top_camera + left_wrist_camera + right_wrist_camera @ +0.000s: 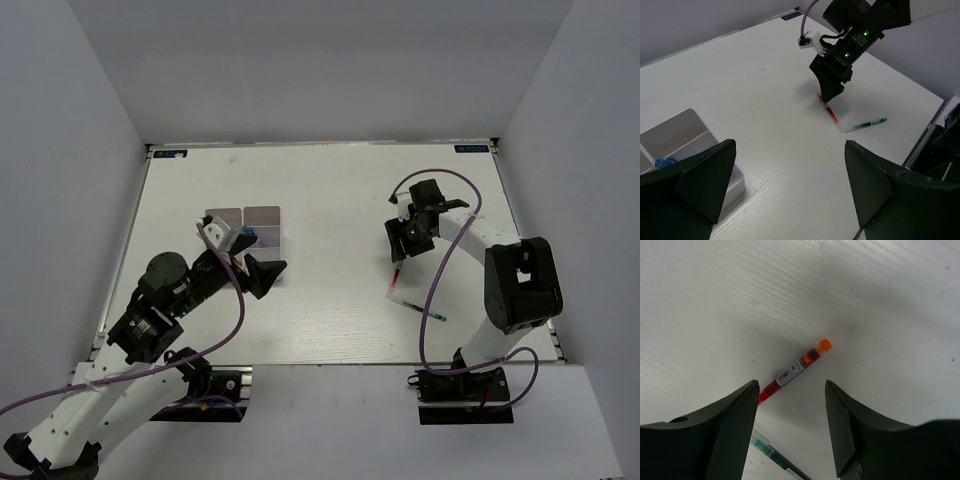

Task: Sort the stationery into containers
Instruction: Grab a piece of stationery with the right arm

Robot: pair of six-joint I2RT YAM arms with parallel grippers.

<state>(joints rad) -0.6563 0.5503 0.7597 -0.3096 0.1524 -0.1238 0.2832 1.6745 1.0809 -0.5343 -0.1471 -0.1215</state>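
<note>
A red pen (792,371) with an orange cap lies flat on the table, also seen from above as the red pen (397,280). My right gripper (792,385) hovers open just over it, jaws either side of the barrel, holding nothing. A green pen (772,452) lies close by, crossing near the red pen's lower end; the top view shows this green pen (425,312) too. The white divided tray (262,215) sits at centre left with a blue-capped item (248,236) inside. My left gripper (250,268) hangs wide open beside the tray's near edge, empty.
In the left wrist view the tray (685,132) is at the left with the blue item (662,162) in it, and the right gripper (832,92) stands over the red pen (831,114) and green pen (870,123). Grey walls enclose the table.
</note>
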